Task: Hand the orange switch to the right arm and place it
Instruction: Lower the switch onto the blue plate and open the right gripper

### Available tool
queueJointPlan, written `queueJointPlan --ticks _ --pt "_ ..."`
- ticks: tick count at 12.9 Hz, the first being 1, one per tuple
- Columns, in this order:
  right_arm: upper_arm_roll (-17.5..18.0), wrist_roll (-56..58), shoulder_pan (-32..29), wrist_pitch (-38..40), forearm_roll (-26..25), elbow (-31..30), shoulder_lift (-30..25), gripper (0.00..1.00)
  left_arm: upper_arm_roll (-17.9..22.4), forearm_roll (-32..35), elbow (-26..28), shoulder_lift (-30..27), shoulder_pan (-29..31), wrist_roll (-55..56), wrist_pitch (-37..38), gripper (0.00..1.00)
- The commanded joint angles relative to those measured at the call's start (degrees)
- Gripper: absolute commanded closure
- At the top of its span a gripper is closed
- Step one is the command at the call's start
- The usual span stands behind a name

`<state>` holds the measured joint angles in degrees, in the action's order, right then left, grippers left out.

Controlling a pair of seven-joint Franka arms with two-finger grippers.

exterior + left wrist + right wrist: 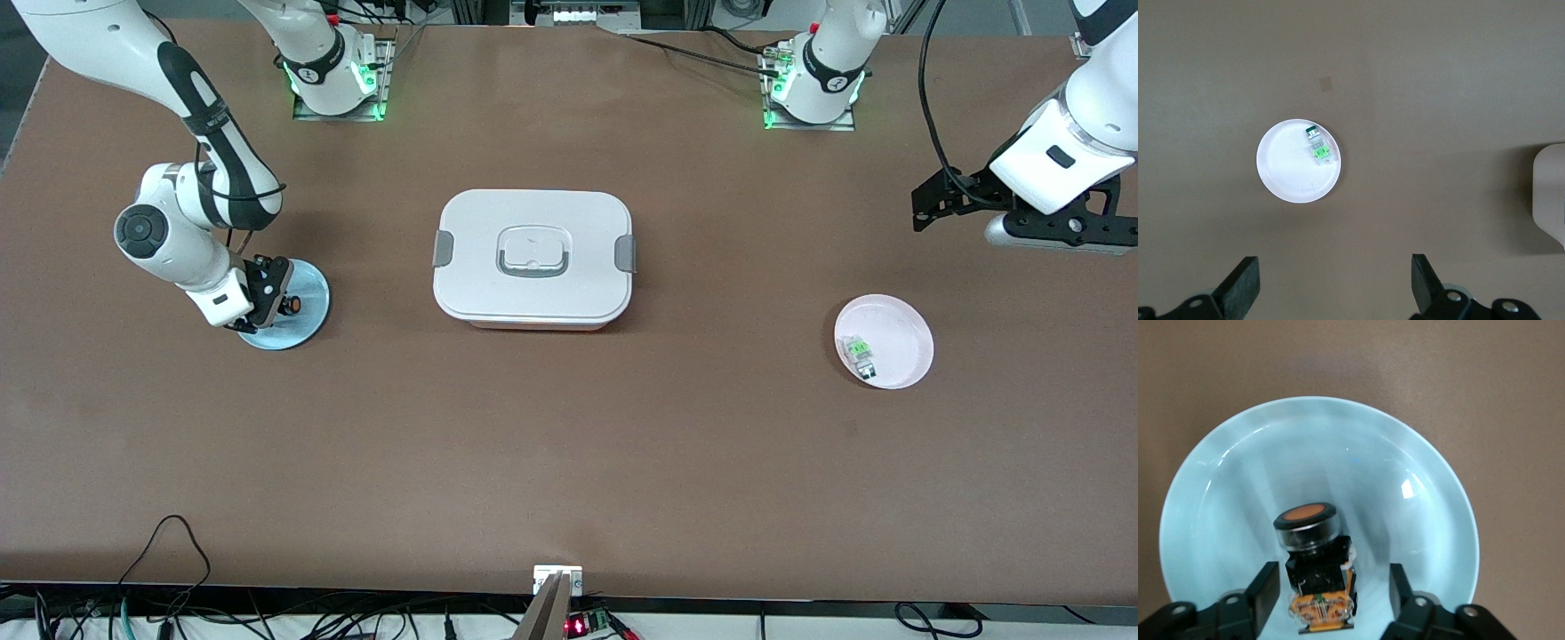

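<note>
Over the pale blue plate (298, 307) at the right arm's end of the table, hovering low: right gripper (263, 302), fingers (1265, 590) spread to either side of the orange switch (1313, 570), not touching it. Switch sitting in the plate, tilted, orange cap facing up toward the wrist camera, black body between the open fingers with a gap on each side. Looks placed already, judging by that clearance, with only the retreat upward left; could also read as a grasp not yet closed, hard to say. Worth lifting straight, since a sideways drift could knock the tilted part over.

Up above the table near the left arm's end, waiting: left gripper (1013, 209), fingers (1241, 287) wide apart and holding nothing. Below it, nearer the front camera, pink plate (885, 341) with the small clear-and-green part (860, 354) lying inside. Mid-table, white lidded box (533, 258), latched, well apart from both plates.
</note>
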<state>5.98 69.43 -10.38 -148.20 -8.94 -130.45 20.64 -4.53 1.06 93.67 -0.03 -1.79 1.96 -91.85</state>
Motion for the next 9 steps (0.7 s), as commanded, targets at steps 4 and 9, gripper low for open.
queueJointPlan --ticks 4,9 --pt "5.3 -14.2 -0.6 14.1 2.9 6.9 -5.8 0.00 -0.3 0.8 -2.3 1.3 -0.1 1.0 1.4 0.00" --pt "9.8 -32.4 -0.5 26.9 5.7 17.0 -8.9 0.00 -0.3 0.7 -2.3 1.3 -0.1 0.9 1.4 0.00"
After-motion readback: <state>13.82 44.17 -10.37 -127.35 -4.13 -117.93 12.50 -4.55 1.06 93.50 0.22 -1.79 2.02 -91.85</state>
